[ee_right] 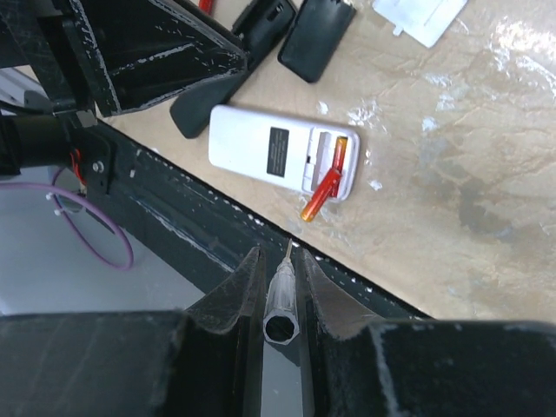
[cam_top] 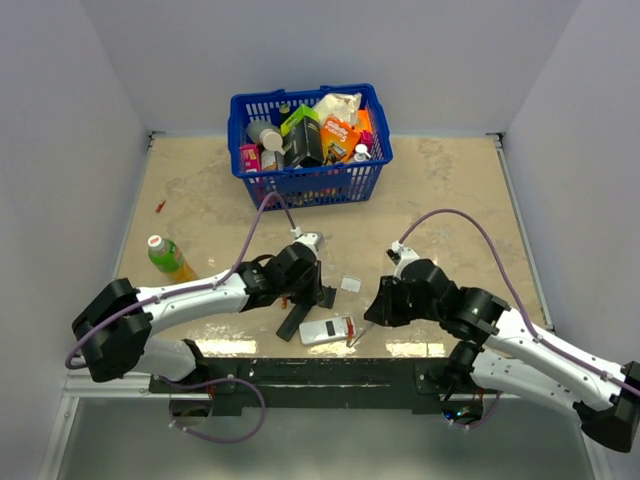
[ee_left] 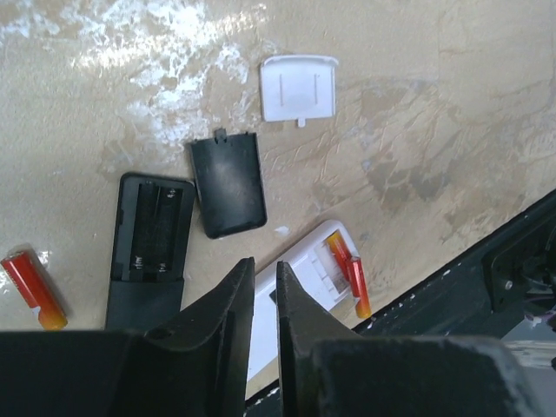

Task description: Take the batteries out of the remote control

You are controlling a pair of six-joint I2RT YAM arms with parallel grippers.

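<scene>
Looks over halfway. On the table: black remote emptied, white remote not. Left gripper over the black lid, fingers slightly apart, empty; right gripper clamped on a thin pick. Loose battery beside the black remote; tipped battery half out; seated battery inside. Next, probably: pluck the tipped one, then lever out the last.

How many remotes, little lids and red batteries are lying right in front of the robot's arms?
Remotes: 2 (white remote, black remote)
Lids: 2 (white lid, black lid)
Red batteries: 3 (loose battery by the black remote, seated battery in the white remote, tilted battery sticking out of it)
Total: 7
The red speck far off left is too small to tell.
</scene>
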